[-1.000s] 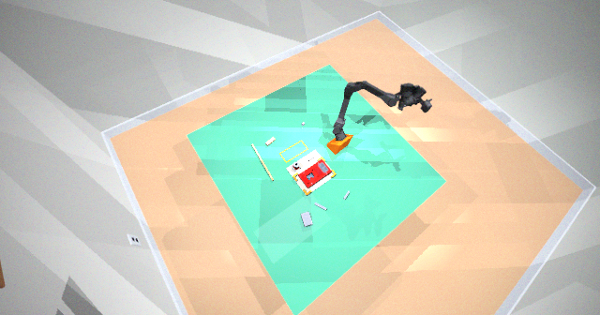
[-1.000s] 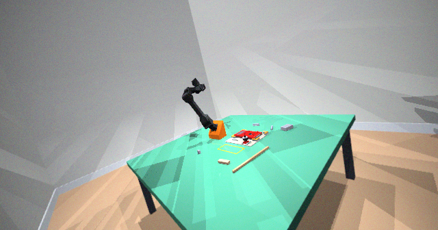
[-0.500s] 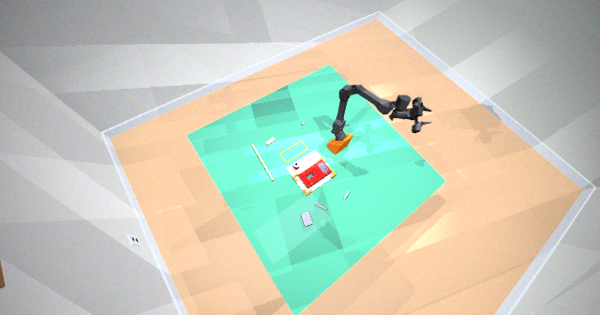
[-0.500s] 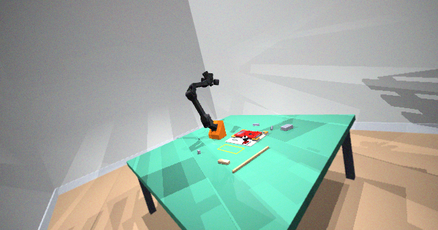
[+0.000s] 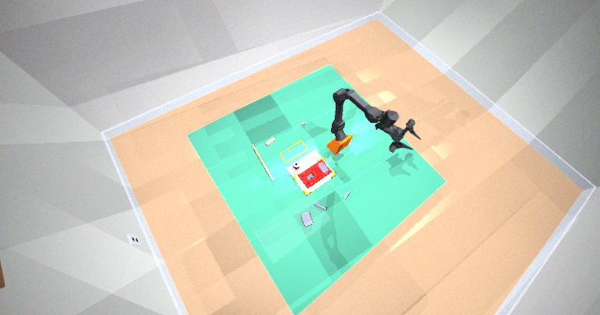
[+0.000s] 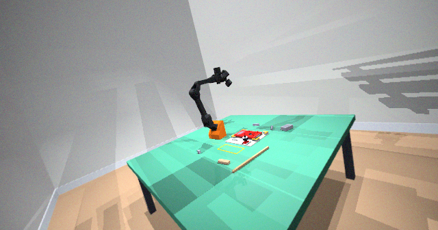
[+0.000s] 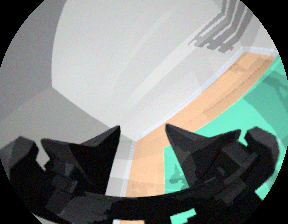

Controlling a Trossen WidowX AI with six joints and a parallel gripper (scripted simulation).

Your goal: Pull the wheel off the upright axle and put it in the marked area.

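Note:
The wheel (image 5: 296,167) (image 6: 244,139) is a small black and white piece on its axle. It stands at the corner of a red and white board (image 5: 313,178) (image 6: 248,133) on the green table (image 5: 375,198) (image 6: 219,196). The marked area (image 5: 291,147) (image 6: 234,146) is a yellow outlined rectangle on the table just beside the board. My gripper (image 5: 409,139) (image 6: 226,80) (image 7: 143,127) is open and empty. It hangs high in the air, far from the wheel and on the other side of the arm's orange base (image 5: 339,143) (image 6: 217,130). In the wrist view it points at the wall and floor.
A long wooden stick (image 5: 262,161) (image 6: 250,159) and a small wooden block (image 5: 270,142) (image 6: 224,161) lie past the marked area. A grey block (image 5: 307,218) (image 6: 287,127), two small grey pieces (image 5: 321,206) (image 5: 347,194) and a tiny grey cube (image 5: 303,124) (image 6: 198,151) lie about the table.

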